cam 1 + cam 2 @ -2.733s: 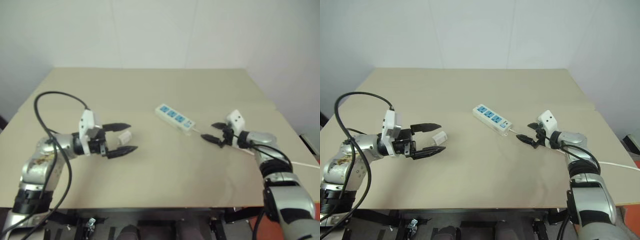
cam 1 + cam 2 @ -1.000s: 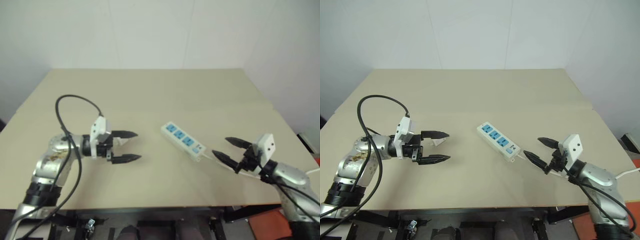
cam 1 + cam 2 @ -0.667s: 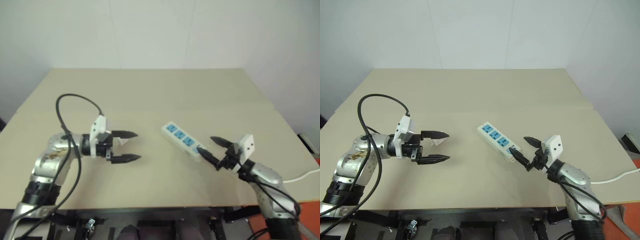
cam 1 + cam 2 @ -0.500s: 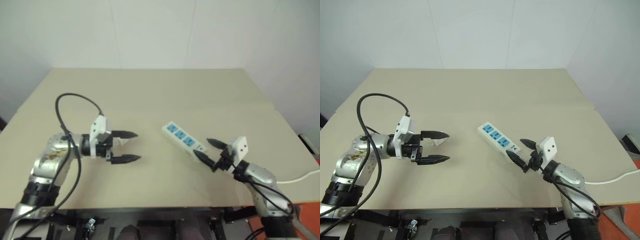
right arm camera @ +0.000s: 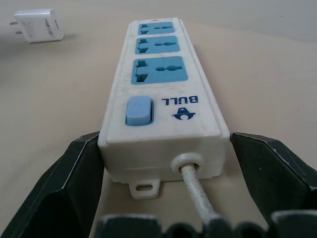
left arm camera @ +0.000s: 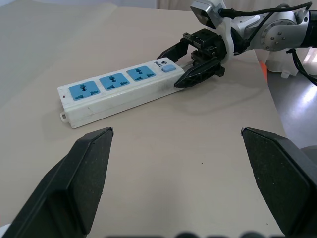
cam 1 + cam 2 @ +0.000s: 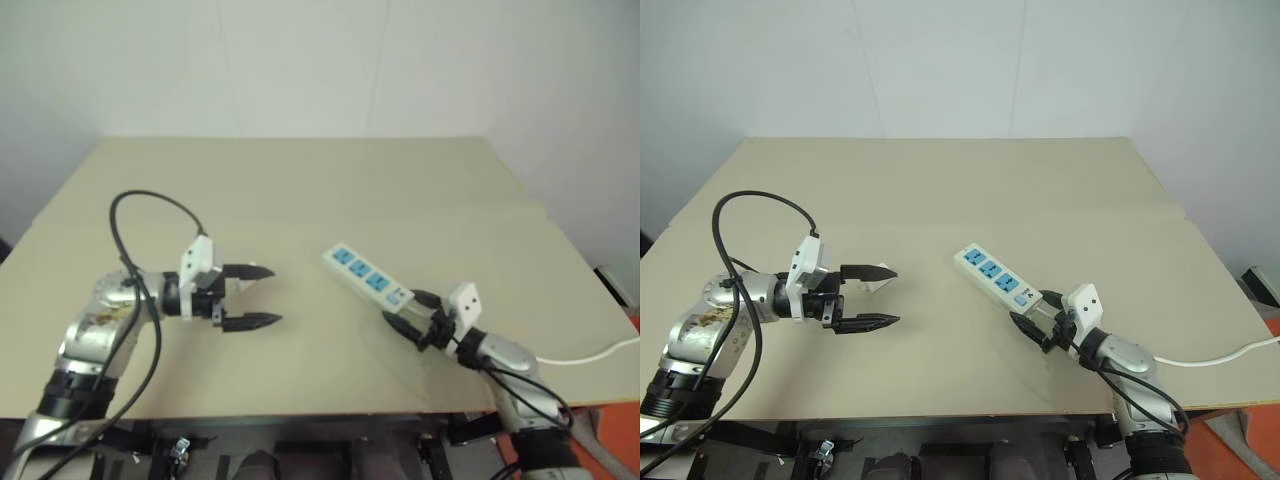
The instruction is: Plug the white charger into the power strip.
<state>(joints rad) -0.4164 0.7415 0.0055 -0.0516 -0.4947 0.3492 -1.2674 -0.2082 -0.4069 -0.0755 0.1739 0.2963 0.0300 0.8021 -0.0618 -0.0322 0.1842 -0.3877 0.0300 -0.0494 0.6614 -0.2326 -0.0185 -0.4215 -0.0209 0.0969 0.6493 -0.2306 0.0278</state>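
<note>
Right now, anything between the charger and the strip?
No. In the right wrist view, only bare table lies between the charger and the strip.

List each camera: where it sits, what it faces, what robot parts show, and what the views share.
Head stereo views: look down over the table; both arms, left pincer, right pincer.
Left wrist view: faces the power strip lengthwise side; own open fingers.
Right wrist view: faces the strip's switch end, straddled by own fingers; white charger beyond.
Shared: all views show the strip.
</note>
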